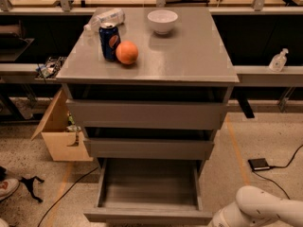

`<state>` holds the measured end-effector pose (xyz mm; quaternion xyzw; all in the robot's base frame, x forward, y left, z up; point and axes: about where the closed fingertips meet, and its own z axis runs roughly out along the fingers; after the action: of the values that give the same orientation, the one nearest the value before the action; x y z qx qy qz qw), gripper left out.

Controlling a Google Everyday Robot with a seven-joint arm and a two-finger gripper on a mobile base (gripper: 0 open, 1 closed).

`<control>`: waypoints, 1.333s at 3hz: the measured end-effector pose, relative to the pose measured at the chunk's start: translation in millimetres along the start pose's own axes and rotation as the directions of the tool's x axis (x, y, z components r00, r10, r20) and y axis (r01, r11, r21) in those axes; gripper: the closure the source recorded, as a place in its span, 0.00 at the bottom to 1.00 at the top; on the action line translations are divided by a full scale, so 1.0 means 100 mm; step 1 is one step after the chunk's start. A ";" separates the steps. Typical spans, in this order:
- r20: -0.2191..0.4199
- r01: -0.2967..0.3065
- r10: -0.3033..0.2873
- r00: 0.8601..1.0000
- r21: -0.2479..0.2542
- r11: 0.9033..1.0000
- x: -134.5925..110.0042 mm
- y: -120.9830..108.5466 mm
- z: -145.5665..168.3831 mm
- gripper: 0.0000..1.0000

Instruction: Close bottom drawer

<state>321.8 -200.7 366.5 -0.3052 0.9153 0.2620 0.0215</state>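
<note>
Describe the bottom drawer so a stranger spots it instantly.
Find the central grey cabinet. Its lowest drawer, at the floor, is the narrowest and the only one pulled far out. The hand is out of view; a white arm shows lower right.

Bottom drawer (149,189) lowest, arm (261,211) right of it, gripper out of view

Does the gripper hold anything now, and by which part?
Cannot tell: the gripper is out of view, beyond the arm at bottom right, by the bottom drawer.
</note>
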 end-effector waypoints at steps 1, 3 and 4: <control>0.010 0.007 -0.006 1.000 -0.064 0.998 -0.09 -0.09 0.42 0.00; -0.029 -0.026 0.022 0.999 -0.160 0.987 0.00 -0.21 1.01 0.39; 0.018 -0.023 0.026 0.999 -0.167 0.986 0.01 -0.31 1.17 0.62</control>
<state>324.2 -164.3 250.9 -0.2919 0.8936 0.3410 0.0018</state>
